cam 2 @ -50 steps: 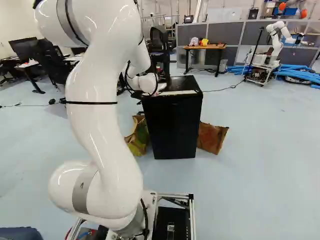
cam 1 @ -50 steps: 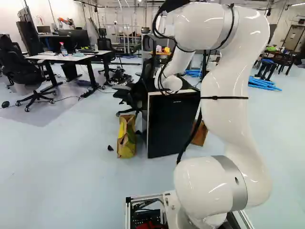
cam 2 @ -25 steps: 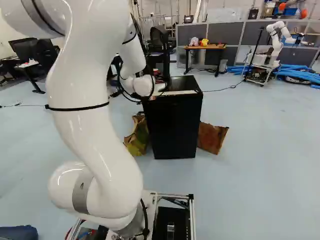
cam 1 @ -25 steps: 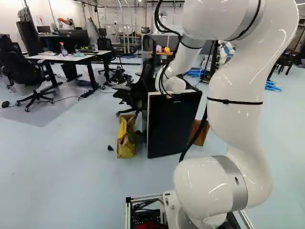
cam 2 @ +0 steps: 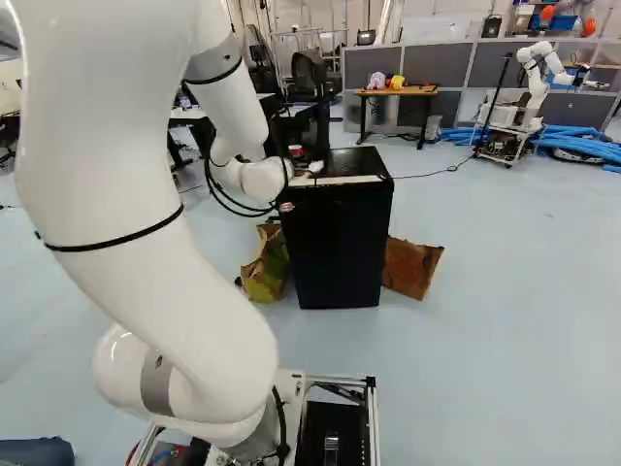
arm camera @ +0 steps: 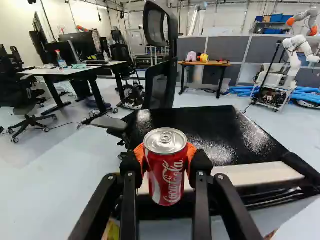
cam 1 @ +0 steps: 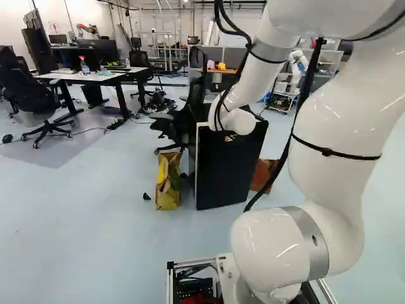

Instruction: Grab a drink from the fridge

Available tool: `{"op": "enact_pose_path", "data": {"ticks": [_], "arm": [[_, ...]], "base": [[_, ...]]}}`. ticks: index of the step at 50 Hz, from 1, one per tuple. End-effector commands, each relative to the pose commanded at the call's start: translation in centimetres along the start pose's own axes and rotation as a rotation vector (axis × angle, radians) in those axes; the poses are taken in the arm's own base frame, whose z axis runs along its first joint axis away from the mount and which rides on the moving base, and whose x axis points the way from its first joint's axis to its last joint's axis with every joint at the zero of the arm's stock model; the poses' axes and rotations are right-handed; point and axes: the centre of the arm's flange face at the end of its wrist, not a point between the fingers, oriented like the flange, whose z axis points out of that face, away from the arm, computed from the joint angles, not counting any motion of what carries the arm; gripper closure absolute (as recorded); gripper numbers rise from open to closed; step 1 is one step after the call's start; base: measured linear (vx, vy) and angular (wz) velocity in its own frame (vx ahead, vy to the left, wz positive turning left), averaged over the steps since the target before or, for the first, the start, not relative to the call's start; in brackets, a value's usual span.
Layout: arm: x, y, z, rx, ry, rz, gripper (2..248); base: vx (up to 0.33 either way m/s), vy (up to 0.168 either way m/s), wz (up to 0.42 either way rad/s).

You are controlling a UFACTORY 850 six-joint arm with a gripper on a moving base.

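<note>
The white arm has drawn back toward its base; the red soda can came along, clamped in the hand; the grab looks achieved.

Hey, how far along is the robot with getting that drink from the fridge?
Done, it seems: the red can is outside the fridge. In hand: the gripper holds it upright between its orange pads, near the fridge's front top edge. Left, probably: carrying it clear and delivering it. I can't tell whether the fridge door is fully shut.
</note>
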Motion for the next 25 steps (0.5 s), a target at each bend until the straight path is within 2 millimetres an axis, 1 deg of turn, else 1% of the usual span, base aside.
{"op": "enact_pose_path", "data": {"ticks": [12, 25], "arm": [[-1.7, -0.3, -4.2, -0.003, -0.027, -0.003, 150], [-3.5, -0.5, -8.0, -0.006, -0.051, -0.005, 150]], "base": [[0.000, 0.000, 0.000], [0.000, 0.000, 0.000]]}}
